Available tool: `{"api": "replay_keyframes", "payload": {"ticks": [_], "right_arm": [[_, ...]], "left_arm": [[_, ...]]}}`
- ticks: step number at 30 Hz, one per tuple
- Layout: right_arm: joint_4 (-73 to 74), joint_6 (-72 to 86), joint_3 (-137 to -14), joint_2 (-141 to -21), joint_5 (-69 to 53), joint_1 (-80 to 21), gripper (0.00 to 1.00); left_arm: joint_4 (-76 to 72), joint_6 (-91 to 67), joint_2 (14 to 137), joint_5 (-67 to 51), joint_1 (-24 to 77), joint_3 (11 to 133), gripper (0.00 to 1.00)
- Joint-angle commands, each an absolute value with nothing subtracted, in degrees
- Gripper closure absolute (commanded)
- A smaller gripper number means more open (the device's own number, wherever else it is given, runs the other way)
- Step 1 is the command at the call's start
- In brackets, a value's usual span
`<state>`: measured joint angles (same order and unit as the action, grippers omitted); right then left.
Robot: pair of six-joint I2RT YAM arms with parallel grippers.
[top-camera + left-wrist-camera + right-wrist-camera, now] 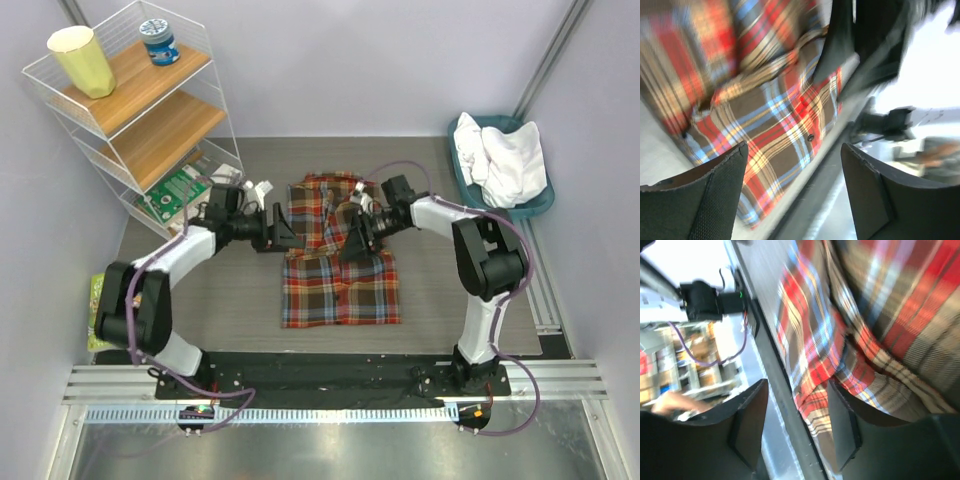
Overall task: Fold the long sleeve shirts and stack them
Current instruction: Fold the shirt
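**Plaid shirt at table centre, both grippers at its upper half.**
The plaid shirt point(340, 285) lies on the table point(450, 295). The left gripper point(282, 228) sits at its 10 o'clock edge with fingers point(715, 195) spread apart. The right gripper point(353, 240) hangs over its 12 o'clock half, fingers point(747, 425) likewise apart (cloth shows in both gaps). The white shirt point(505, 160) is heaped in the teal basket point(466, 175) at 2 o'clock.

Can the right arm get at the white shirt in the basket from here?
Probably yes. The white shirt lies uncovered atop the teal basket, on that arm's side. The right gripper hovers at the plaid shirt with fingers open, and nothing stands between them.
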<state>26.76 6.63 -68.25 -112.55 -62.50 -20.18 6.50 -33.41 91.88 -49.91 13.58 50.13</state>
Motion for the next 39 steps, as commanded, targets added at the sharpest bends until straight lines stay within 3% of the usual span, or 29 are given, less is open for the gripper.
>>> {"api": "replay_keyframes", "payload": {"ticks": [1,7,15,32,39], "right_arm": [[30.0,3.2,-77.4,-107.2,-55.5,-16.2,0.49],[40.3,-4.4,-85.8,-113.1,-39.4,-11.7,0.66],[39.6,-5.9,-84.1,-115.1,-28.4,-10.4,0.65],[38.1,-0.7,-88.6,-121.3,-27.4,-10.2,0.62],[36.6,1.8,-88.9,-120.6,-25.9,-10.3,0.63]], "left_arm": [[26.6,-7.3,83.9,-42.6,13.4,58.7,0.24],[32.4,-2.1,91.0,-36.9,14.3,67.6,0.34],[31.4,-1.4,102.3,-21.5,15.5,74.1,0.44],[31.4,-2.1,115.8,-16.9,17.8,82.8,0.42],[30.7,-2.9,117.3,-13.8,19.6,84.2,0.47]]}}
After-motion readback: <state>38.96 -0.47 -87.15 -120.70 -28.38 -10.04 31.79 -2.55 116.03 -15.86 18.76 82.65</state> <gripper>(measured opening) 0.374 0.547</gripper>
